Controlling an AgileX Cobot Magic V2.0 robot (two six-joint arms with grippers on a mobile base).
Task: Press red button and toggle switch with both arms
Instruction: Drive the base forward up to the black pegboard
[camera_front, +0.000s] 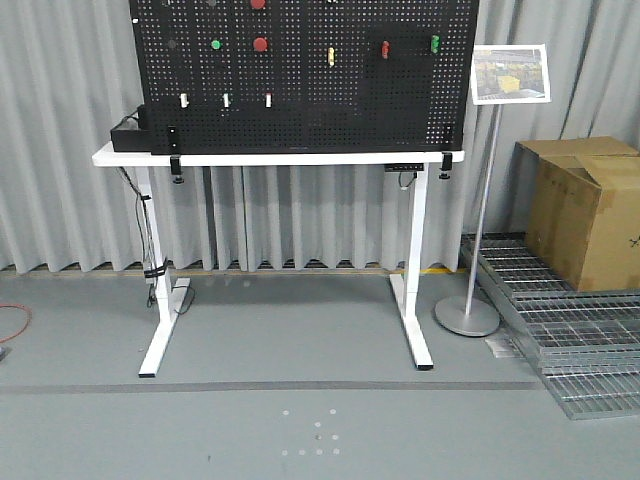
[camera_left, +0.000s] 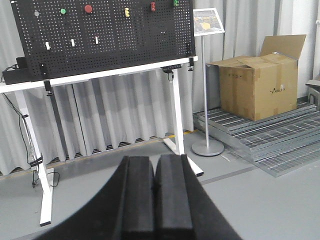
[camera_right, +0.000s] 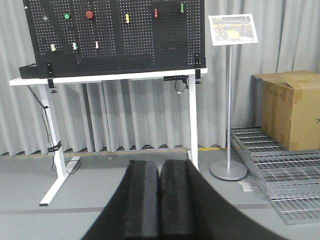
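Note:
A black pegboard (camera_front: 300, 75) stands on a white table (camera_front: 270, 158), far ahead of both arms. A round red button (camera_front: 261, 44) sits on its upper left; it also shows in the left wrist view (camera_left: 88, 8) and the right wrist view (camera_right: 89, 14). A small round dark knob with a pale ring, the toggle switch (camera_right: 45, 18), is near the board's top left corner and also shows in the left wrist view (camera_left: 36, 13). My left gripper (camera_left: 154, 162) is shut and empty. My right gripper (camera_right: 159, 167) is shut and empty. Neither gripper shows in the exterior view.
The board also carries a green button (camera_front: 216, 44), a yellow switch (camera_front: 331, 55), white switches (camera_front: 226, 100) and red and green rockers (camera_front: 384, 48). A sign stand (camera_front: 468, 315), a cardboard box (camera_front: 585, 210) and metal grates (camera_front: 570, 340) are to the right.

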